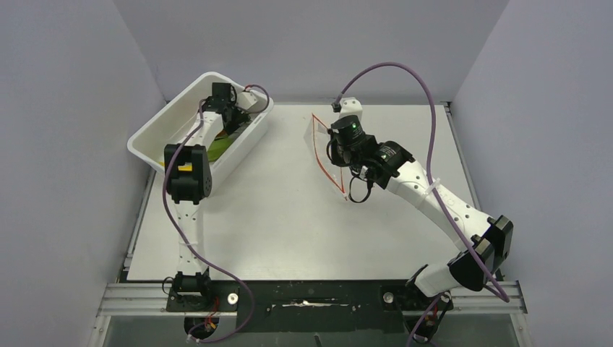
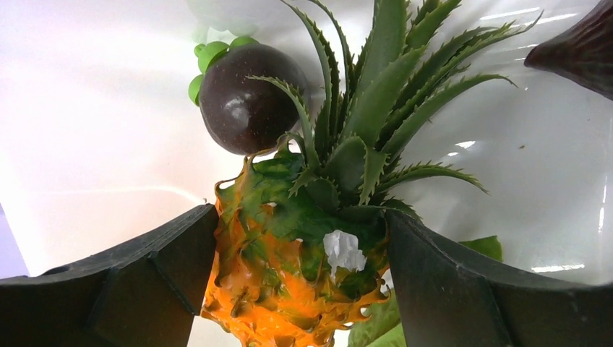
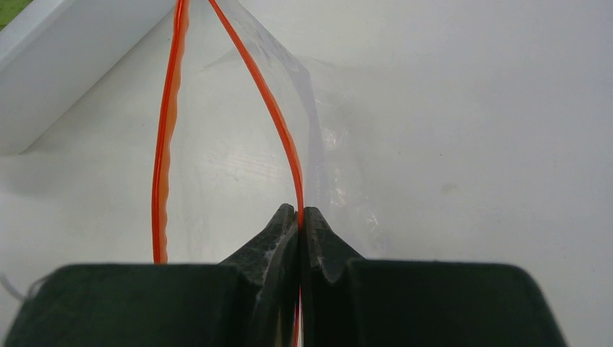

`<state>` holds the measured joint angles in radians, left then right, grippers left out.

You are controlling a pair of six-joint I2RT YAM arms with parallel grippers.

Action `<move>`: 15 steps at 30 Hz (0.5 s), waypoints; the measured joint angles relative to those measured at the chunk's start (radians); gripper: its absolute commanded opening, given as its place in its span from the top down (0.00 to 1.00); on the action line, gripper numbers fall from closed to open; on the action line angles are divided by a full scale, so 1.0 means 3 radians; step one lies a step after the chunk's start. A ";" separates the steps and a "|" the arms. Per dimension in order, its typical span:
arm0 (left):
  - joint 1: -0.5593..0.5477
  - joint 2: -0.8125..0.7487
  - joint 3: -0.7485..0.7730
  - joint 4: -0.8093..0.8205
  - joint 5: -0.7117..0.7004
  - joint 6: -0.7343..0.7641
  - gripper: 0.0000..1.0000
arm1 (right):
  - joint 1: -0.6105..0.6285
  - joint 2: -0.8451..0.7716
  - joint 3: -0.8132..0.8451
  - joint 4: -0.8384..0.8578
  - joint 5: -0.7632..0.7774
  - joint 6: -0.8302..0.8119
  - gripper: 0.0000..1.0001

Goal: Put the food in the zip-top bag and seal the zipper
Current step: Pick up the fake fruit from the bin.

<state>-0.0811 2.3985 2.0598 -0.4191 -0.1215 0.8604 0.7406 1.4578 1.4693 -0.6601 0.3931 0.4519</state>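
The right gripper [image 3: 298, 213] pinches the zipper [image 3: 168, 108], propping the zip-top bag [image 3: 231, 159] open for filling. The left gripper [image 2: 300, 220] straddles the pineapple [image 2: 275, 289]; whether it's squeezing, I cannot tell.

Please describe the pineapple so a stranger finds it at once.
Look in the white tub, far left. The pineapple sits between the left gripper's fingers; unlike the dark round fruit beside it, it has an orange body and spiky green crown.
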 measured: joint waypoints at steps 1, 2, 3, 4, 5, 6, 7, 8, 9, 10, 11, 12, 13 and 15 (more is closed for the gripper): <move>-0.0008 -0.0017 -0.0036 0.0037 -0.0036 0.0000 0.57 | 0.0000 -0.0006 -0.0013 0.0003 -0.0001 0.0001 1.00; -0.0015 -0.0041 -0.0085 0.0072 -0.0066 0.0000 0.56 | 0.0000 -0.0011 -0.0020 0.0004 -0.0001 0.0001 1.00; -0.0025 -0.0078 -0.0156 0.0118 -0.0102 -0.0005 0.56 | 0.0000 -0.0022 -0.0029 0.0006 -0.0003 0.0003 1.00; -0.0033 -0.0128 -0.0248 0.0160 -0.0134 -0.0011 0.56 | 0.0000 -0.0032 -0.0042 0.0011 -0.0001 0.0003 1.00; -0.0041 -0.0173 -0.0317 0.0187 -0.0156 -0.0020 0.56 | 0.0000 -0.0039 -0.0050 0.0014 -0.0003 0.0004 1.00; -0.0050 -0.0229 -0.0408 0.0217 -0.0186 -0.0038 0.58 | 0.0000 -0.0046 -0.0051 0.0018 -0.0003 0.0005 1.00; -0.0057 -0.0292 -0.0505 0.0243 -0.0210 -0.0053 0.58 | 0.0000 -0.0052 -0.0058 0.0036 -0.0003 0.0013 1.00; -0.0069 -0.0362 -0.0605 0.0270 -0.0234 -0.0074 0.59 | 0.0000 -0.0065 -0.0078 0.0055 -0.0004 0.0018 1.00; -0.0076 -0.0411 -0.0666 0.0292 -0.0253 -0.0094 0.59 | 0.0000 -0.0081 -0.0098 0.0071 -0.0005 0.0027 1.00; -0.0088 -0.0469 -0.0748 0.0340 -0.0272 -0.0132 0.59 | 0.0000 -0.0099 -0.0123 0.0078 -0.0008 0.0034 1.00; -0.0099 -0.0521 -0.0810 0.0370 -0.0285 -0.0169 0.59 | 0.0000 -0.0117 -0.0148 0.0081 -0.0013 0.0043 1.00; -0.0108 -0.0570 -0.0856 0.0402 -0.0294 -0.0212 0.59 | 0.0000 -0.0131 -0.0164 0.0080 -0.0019 0.0057 1.00; -0.0118 -0.0612 -0.0888 0.0430 -0.0303 -0.0242 0.59 | 0.0000 -0.0141 -0.0173 0.0081 -0.0025 0.0069 1.00; -0.0134 -0.0682 -0.0921 0.0458 -0.0326 -0.0301 0.59 | 0.0000 -0.0142 -0.0175 0.0092 -0.0036 0.0089 1.00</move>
<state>-0.1211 2.1941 1.7836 -0.2817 -0.2192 0.7700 0.7406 1.4151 1.4166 -0.6327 0.3824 0.4786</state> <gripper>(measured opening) 0.779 0.037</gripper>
